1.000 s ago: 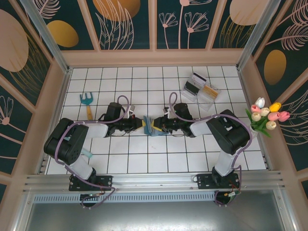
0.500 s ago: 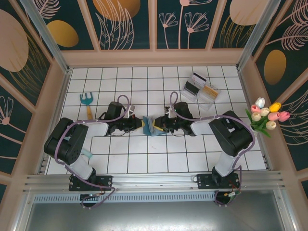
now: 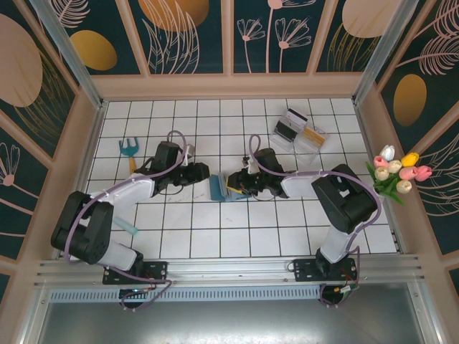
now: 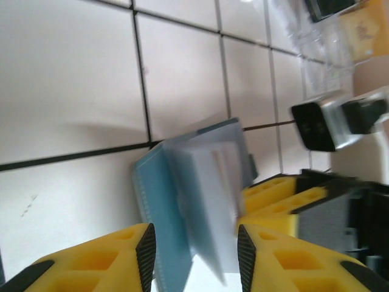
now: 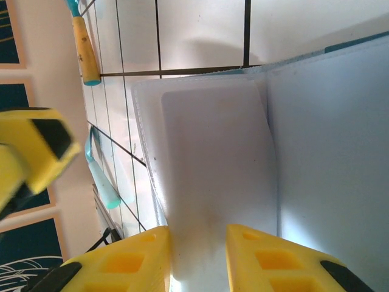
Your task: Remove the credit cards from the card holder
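The teal-blue card holder [image 3: 218, 188] stands open on its edge at the middle of the tiled floor. My right gripper [image 3: 234, 185] is part open at its right side. In the right wrist view its fingers [image 5: 243, 258] straddle one pale half of the holder [image 5: 328, 152]. A greyish rounded rectangle [image 5: 213, 158] lies on that inner face, and I cannot tell whether it is a credit card or a pocket. My left gripper [image 3: 203, 175] is open just left of the holder. In the left wrist view the holder [image 4: 170, 201] reaches between its spread fingers [image 4: 146, 243] without touching either pad.
A clear plastic tray [image 3: 298, 133] with cards stands at the back right. A teal garden fork [image 3: 130, 153] with a wooden handle lies at the left, and a pale teal tool [image 3: 124, 227] lies near the left arm. Tulips [image 3: 399, 172] stand at the right wall.
My left gripper has opened, let go of the holder and drawn back up and to the left. The right gripper stays part open at the holder, and the holder's left half swings free.
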Motion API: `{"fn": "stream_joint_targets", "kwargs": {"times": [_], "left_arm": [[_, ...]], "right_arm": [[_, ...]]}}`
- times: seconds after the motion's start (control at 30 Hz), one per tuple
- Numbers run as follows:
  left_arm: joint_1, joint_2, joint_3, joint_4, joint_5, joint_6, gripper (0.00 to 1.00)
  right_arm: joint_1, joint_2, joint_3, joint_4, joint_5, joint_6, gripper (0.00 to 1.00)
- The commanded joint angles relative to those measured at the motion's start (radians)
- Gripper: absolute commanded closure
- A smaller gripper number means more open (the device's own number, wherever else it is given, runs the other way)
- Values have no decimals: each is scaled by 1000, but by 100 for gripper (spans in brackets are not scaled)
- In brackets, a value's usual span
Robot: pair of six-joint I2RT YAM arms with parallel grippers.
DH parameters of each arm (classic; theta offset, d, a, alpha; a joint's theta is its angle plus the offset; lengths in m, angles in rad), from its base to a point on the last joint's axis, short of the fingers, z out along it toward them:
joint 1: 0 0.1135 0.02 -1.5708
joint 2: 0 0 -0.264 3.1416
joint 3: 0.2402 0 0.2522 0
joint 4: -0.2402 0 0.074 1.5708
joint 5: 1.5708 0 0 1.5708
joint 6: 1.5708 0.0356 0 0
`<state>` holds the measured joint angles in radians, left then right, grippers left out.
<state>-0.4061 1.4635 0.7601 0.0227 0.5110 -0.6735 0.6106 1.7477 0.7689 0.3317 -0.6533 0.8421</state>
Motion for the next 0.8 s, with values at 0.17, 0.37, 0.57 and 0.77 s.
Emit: {"fn": "stream_joint_targets", "kwargs": {"times": [0.17, 0.37, 0.57, 0.77], "left_arm": [[-38, 51, 40, 111, 89, -100, 72], [-57, 133, 51, 226, 141, -213, 91], [-73, 215, 99, 216, 159, -221, 94], [-80, 244, 127, 155, 110, -201, 96]], "right_arm": [[6, 24, 24, -84, 53, -35, 69], [8, 24, 23, -91, 58, -36, 68], [11, 33, 24, -82, 55, -32, 69], [11, 29, 13, -70, 53, -25, 69]]}}
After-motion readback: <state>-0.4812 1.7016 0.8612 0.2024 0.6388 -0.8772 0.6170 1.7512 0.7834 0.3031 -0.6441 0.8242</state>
